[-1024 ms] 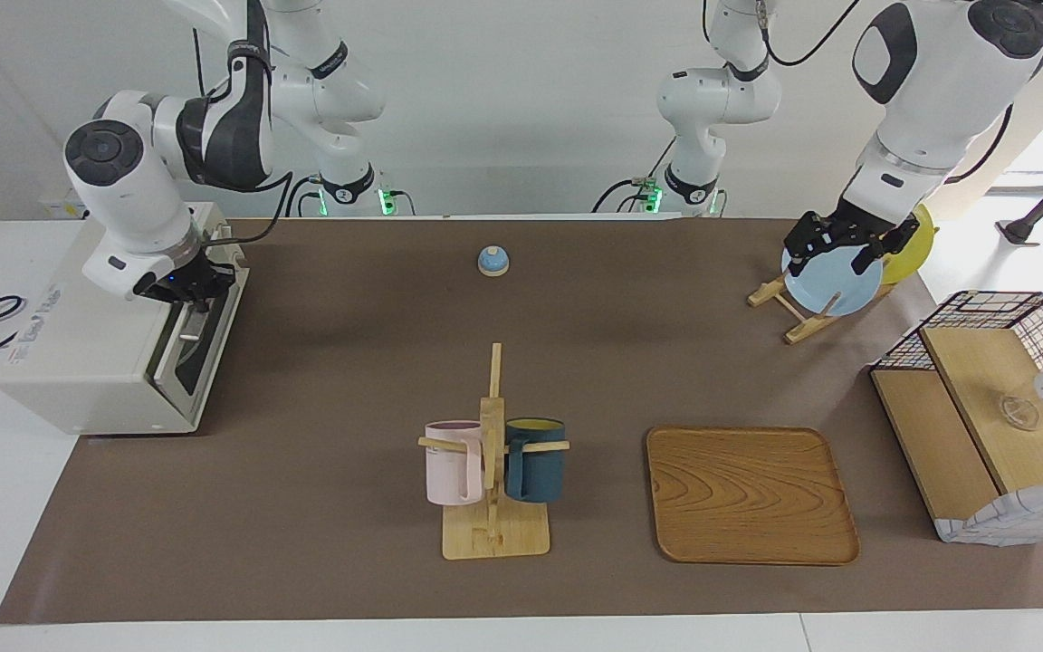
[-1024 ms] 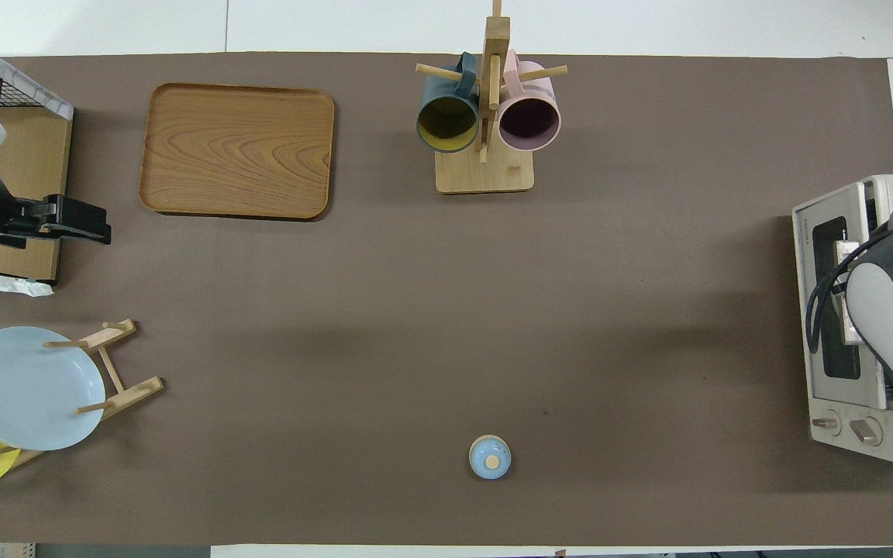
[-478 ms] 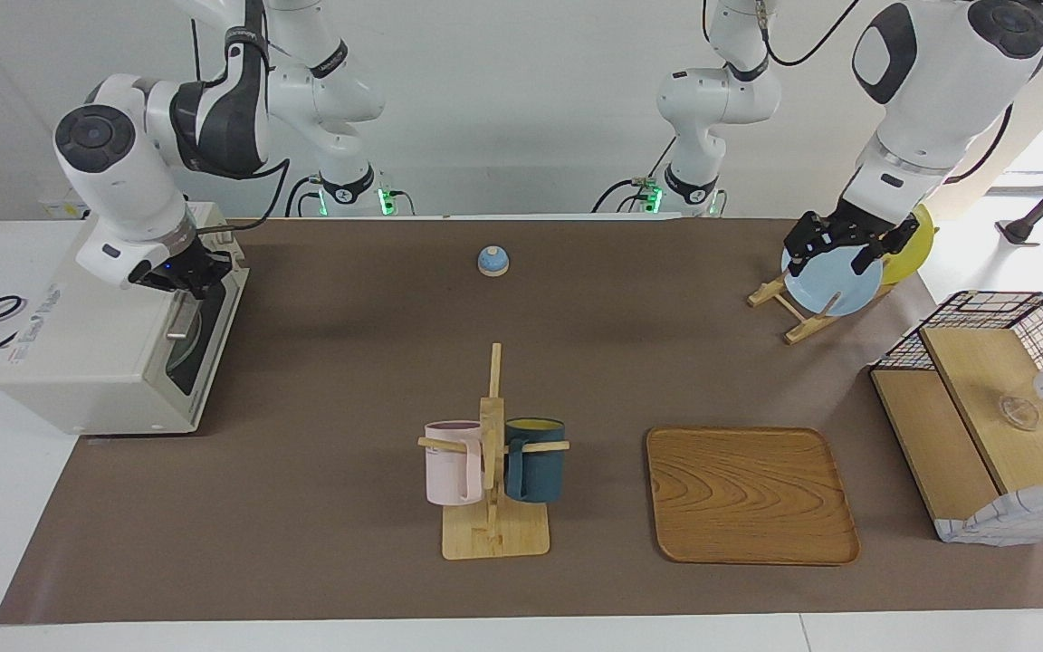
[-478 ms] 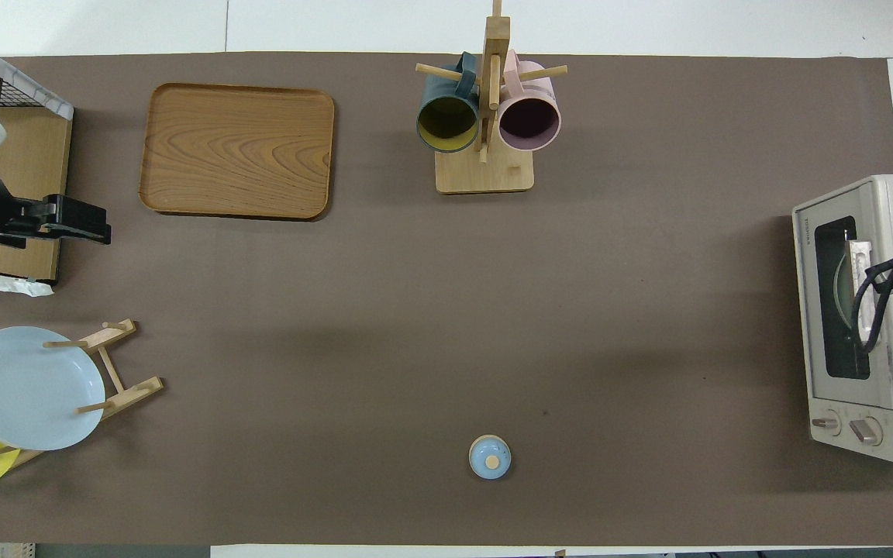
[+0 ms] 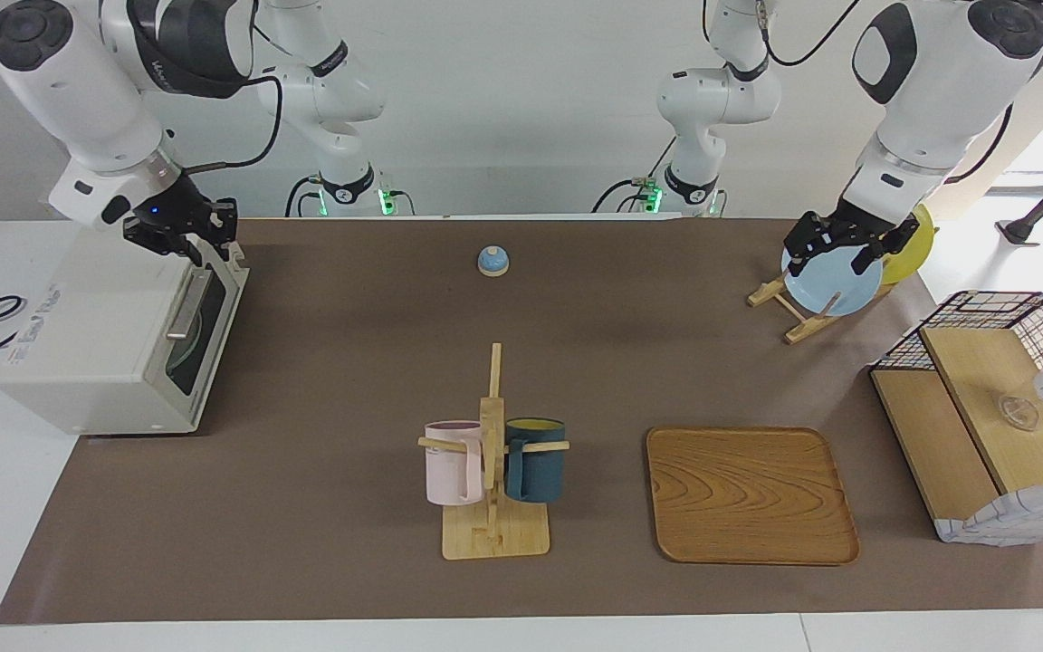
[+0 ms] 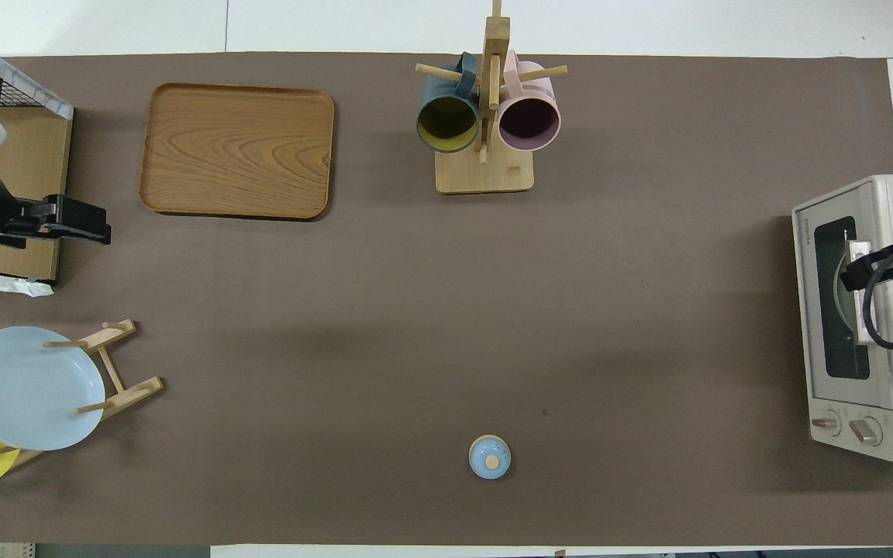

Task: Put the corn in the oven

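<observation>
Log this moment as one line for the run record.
oven: door shut | corn: not visible | right gripper: open, empty, above oven | left gripper: between blue plate and tray, waiting

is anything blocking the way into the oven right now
Yes: the oven has its glass door shut. The right gripper hangs open above the oven; the left gripper waits between the blue plate and the tray. No corn shows anywhere.
</observation>
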